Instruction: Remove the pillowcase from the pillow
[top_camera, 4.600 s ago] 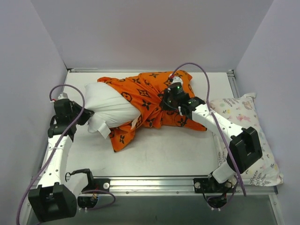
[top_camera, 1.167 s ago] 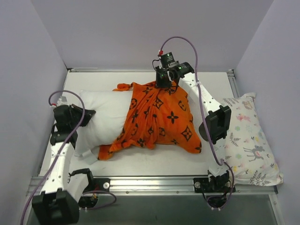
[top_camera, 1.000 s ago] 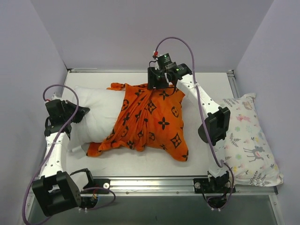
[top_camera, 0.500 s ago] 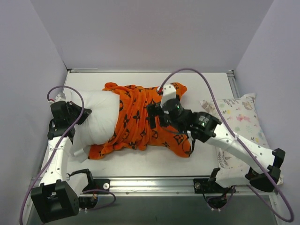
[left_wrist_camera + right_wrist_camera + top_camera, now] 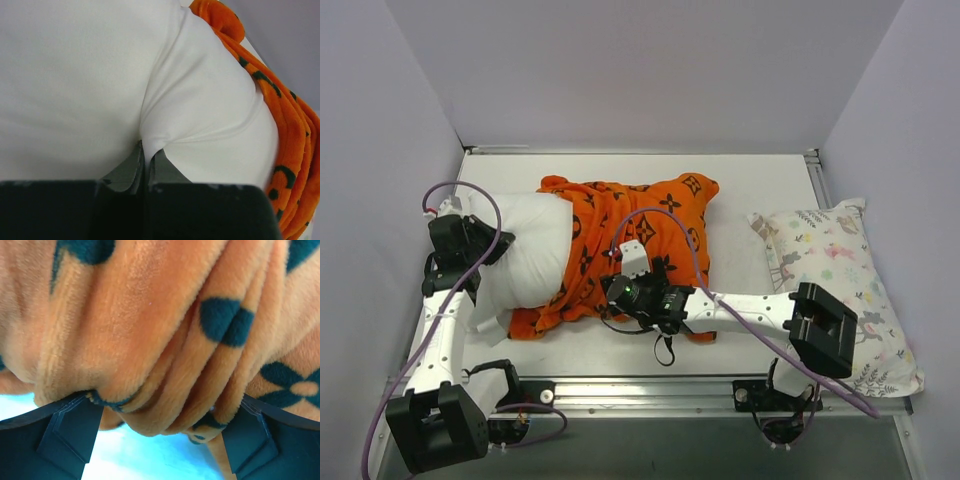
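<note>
Roughly half done: pillowcase (image 5: 640, 235) covers the right half of the pillow (image 5: 525, 250). My left claw (image 5: 145, 157) pinches pillow fabric. My right claw (image 5: 160, 412) gapes wide around orange folds, unclamped.

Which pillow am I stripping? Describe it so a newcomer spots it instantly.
On the left half of the table lies the pillow, its right part inside the orange pillowcase. It is plain white, pinched by the left claw, unlike the animal-print pillow at the right edge.
</note>
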